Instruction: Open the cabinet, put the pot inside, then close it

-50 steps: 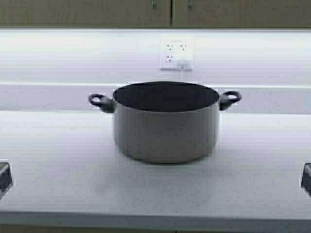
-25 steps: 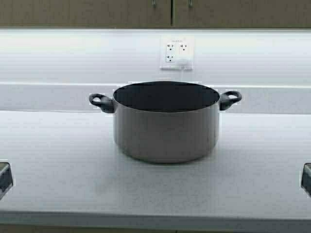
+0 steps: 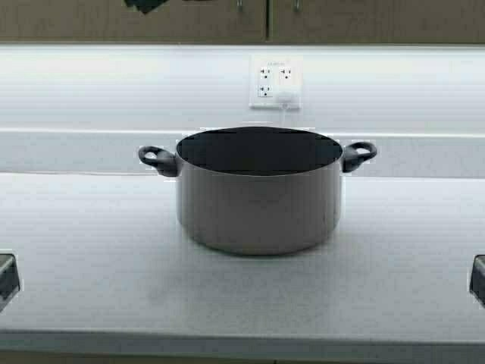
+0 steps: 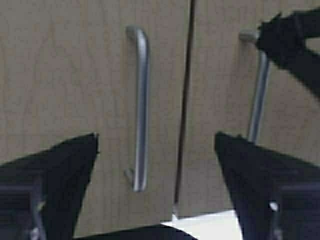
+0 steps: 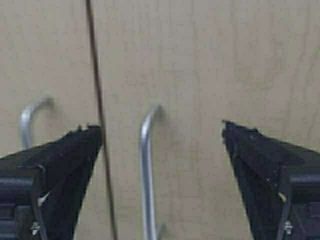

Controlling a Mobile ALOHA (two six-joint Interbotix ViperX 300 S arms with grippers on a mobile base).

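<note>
White countertop (image 3: pixel 91 258) carries the steel pot (image 3: pixel 259 193), dark inside, nothing visible in it. Both cabinet (image 4: pixel 75 75) doors shut; left gripper (image 4: pixel 156 145) and right gripper (image 5: pixel 161 135) spread apart.

No readable text, brand, number or sign in any view. The white wall outlet plate (image 3: pixel 276 83) behind the pot has a faint mark along its top edge, too small to read. The brushed-steel round pot (image 3: pixel 259 199) and the beige wood-grain cabinet doors (image 4: pixel 75 75) carry no lettering or labels.
</note>
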